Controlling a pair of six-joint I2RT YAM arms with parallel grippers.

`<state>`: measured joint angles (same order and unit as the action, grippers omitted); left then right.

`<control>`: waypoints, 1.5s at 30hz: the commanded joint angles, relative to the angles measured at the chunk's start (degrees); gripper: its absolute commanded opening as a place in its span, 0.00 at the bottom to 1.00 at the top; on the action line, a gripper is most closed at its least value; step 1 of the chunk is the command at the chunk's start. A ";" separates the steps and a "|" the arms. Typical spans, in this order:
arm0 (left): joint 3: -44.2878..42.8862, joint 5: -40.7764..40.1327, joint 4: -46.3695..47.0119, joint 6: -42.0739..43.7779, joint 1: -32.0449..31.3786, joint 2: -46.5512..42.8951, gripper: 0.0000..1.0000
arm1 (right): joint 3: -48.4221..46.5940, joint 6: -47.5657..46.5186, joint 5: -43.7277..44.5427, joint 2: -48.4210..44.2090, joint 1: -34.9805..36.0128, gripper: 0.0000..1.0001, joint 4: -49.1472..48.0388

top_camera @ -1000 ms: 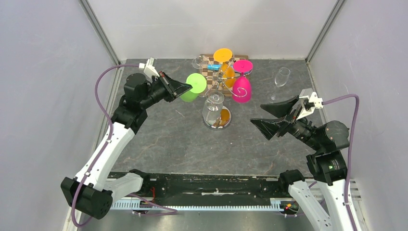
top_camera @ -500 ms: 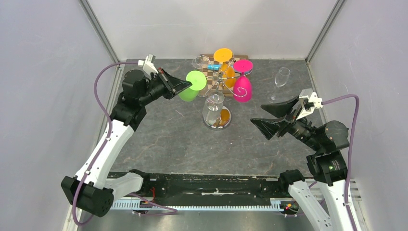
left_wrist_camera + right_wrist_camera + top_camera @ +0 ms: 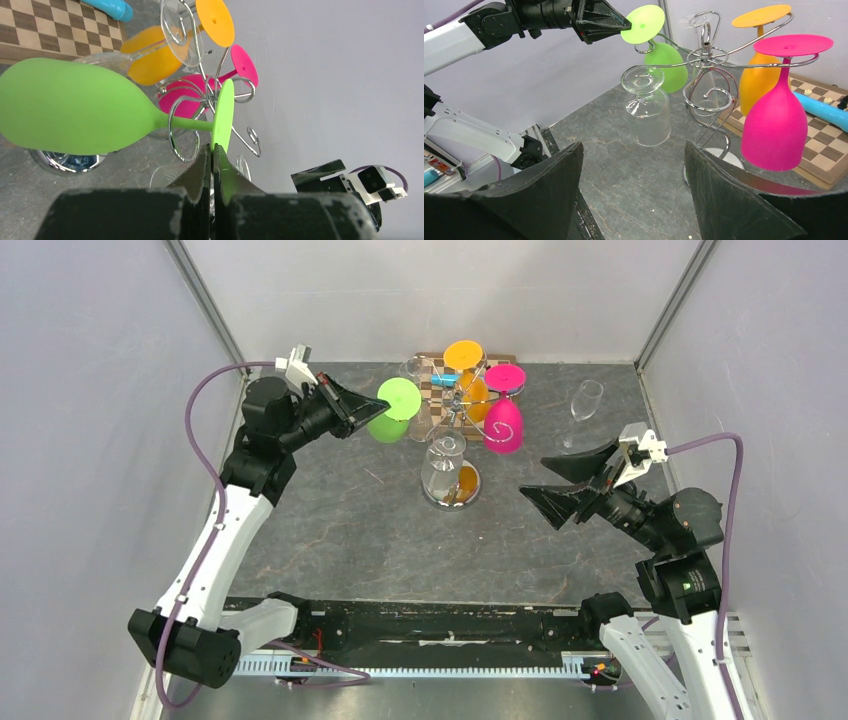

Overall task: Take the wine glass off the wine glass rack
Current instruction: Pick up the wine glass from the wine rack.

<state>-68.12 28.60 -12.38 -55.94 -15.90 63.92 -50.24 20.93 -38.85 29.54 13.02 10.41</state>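
Nearest to you, the right gripper point(image 3: 535, 478) hangs over the dark grey stone-patterned bench point(image 3: 350, 530) with its jaws wide apart and nothing between them. It faces the rack from the side, and I judge it is only waiting there. Beyond it, a clear wine glass point(image 3: 646, 112) hangs bowl-down on the near arm of the shiny chrome wine glass rack point(image 3: 705, 49). To the left, the left gripper point(image 3: 212, 150) is fully closed on the rim of the flat foot of the lime green wine glass point(image 3: 75, 115). This is the glass you take. It is tilted, and its stem crosses a curled wire arm, so it seems not yet free of the rack. The foot is probably gripped because it sits above the wire, where the fingers can reach it. Farther back, a pink wine glass point(image 3: 774, 125) and an orange wine glass point(image 3: 756, 80) hang by their feet, with a checkered board point(image 3: 811, 145) behind.
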 commanded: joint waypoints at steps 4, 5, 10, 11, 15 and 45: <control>-4.39 0.82 1.78 -0.47 1.11 1.65 0.02 | -2.32 -0.85 0.62 0.38 0.52 0.76 -0.68; -4.56 1.00 2.15 -0.61 1.13 1.90 0.02 | -2.26 -0.88 0.62 0.36 0.51 0.76 -0.67; -4.59 2.42 4.65 -2.53 1.14 3.44 0.02 | -2.06 -0.98 0.70 0.33 0.52 0.76 -0.64; -4.54 2.43 4.84 -2.65 1.16 3.58 0.02 | -2.06 -1.03 0.71 0.19 0.52 0.76 -0.66; -4.44 3.39 5.86 -3.36 0.97 4.00 0.02 | -1.97 -1.07 0.79 0.13 0.52 0.77 -0.66; 1.26 8.42 4.43 -0.87 -3.45 0.05 0.02 | -1.98 -0.17 0.45 0.04 0.52 0.77 -0.49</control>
<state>-68.05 34.63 -8.51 -58.02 -19.11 67.31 -50.35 20.78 -38.68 29.67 13.30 11.29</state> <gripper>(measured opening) 0.039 0.766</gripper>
